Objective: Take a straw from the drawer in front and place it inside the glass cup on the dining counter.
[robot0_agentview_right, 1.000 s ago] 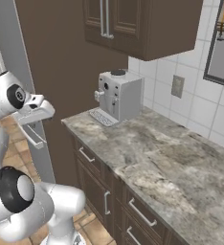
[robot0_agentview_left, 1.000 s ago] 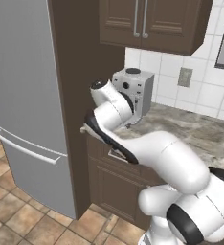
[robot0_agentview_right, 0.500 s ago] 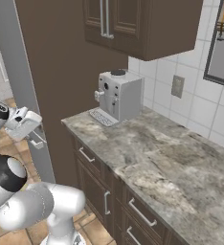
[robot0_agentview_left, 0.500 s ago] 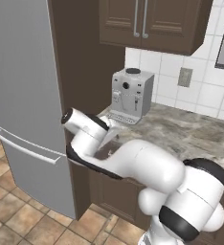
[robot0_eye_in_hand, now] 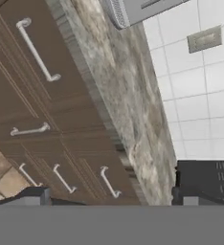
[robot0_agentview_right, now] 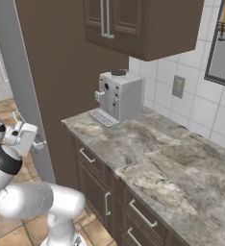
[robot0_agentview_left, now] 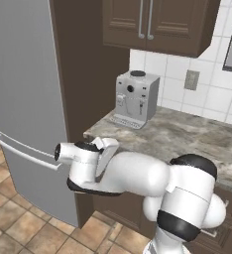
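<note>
Hand view: shut brown drawers [robot0_eye_in_hand: 51, 119] beside marble worktop [robot0_eye_in_hand: 128, 100], coffee machine [robot0_eye_in_hand: 142, 8].

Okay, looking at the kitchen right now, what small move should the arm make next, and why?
Probably bring the open gripper toward the closed drawer fronts under the marble worktop and line up on a silver handle. The gripper holds nothing, every drawer is shut, and the hand view sits rolled and away from them.
</note>
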